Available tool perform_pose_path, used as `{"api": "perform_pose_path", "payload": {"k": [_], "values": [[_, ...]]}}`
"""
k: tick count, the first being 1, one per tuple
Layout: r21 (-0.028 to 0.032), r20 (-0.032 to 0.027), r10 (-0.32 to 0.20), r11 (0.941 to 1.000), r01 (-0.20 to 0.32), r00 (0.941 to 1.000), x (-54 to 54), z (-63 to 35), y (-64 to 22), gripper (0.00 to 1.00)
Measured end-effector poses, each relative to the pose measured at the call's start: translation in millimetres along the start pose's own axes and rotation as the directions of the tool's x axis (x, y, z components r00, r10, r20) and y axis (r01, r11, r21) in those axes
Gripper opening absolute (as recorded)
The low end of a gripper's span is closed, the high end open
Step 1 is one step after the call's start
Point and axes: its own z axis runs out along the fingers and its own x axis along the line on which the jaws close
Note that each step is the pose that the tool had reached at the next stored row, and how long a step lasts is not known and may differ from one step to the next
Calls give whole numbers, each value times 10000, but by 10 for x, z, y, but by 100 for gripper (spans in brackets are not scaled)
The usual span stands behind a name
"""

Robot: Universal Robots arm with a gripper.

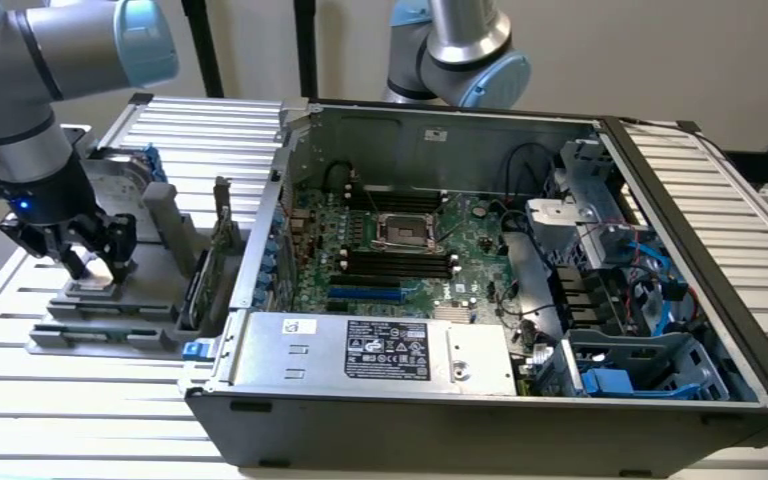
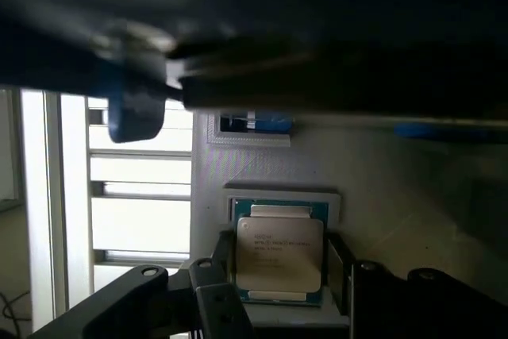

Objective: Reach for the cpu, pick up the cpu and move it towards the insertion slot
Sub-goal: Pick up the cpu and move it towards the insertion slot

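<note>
Your gripper (image 1: 95,262) is clenched on the cpu (image 2: 279,253), low on the grey holder (image 1: 104,325) beside the computer case (image 1: 398,430).

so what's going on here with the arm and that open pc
A robot arm's gripper is down at the grey holder beside the open computer case, right over the cpu, which lies flat in the holder. The insertion slot on the green board inside the case is well away from it.
</note>
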Motion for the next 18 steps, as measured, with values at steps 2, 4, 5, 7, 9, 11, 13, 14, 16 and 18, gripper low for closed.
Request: {"api": "perform_pose_path", "payload": {"k": [2, 4, 5, 7, 9, 11, 13, 14, 16, 18], "values": [[2, -3, 0, 10000, 0, 10000, 1, -14, -1, 55], [2, -4, 0, 10000, 0, 10000, 2, -40, -1, 55], [1, -2, 0, 10000, 0, 10000, 2, -60, -2, 55], [1, -3, 1, 10000, -1, 10000, 3, -121, -2, 55], [1, -3, 2, 10000, -2, 10000, 5, -205, -4, 55], [1, -2, 5, 10000, -5, 10000, 6, -295, -6, 55], [2, -3, 5, 10000, -5, 10000, 7, -387, -9, 55], [1, -2, 6, 10000, -6, 10000, 8, -432, -10, 55], [1, -2, 6, 10000, -6, 10000, 10, -523, -13, 55], [1, -3, 6, 10000, -6, 10000, 11, -613, -17, 55]]}}
